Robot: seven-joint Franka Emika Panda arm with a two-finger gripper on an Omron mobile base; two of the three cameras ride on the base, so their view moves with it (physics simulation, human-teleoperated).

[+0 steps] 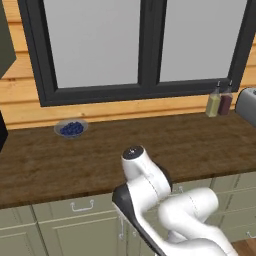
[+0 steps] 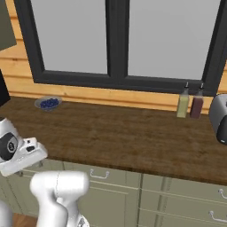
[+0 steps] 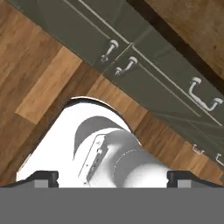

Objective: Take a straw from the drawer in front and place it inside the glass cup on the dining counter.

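Gripper wide open, holding nothing

Gripper (image 3: 112, 179) spread wide, empty, aimed down at wooden floor (image 3: 39, 83) and cabinet fronts. Facing a dark wood worktop (image 1: 100, 150) under a black-framed window (image 1: 145, 45), plank wall behind. Small bowl of blueberries (image 1: 71, 129) near the wall at left; two bottles (image 1: 219, 103) and a toaster oven (image 1: 247, 105) at right. Shut, flush under the worktop edge: drawer (image 1: 75, 206), pale olive-green, shallow and wide, long axis running along the worktop, front facing the robot, curved silver handle (image 1: 82, 205) centred.
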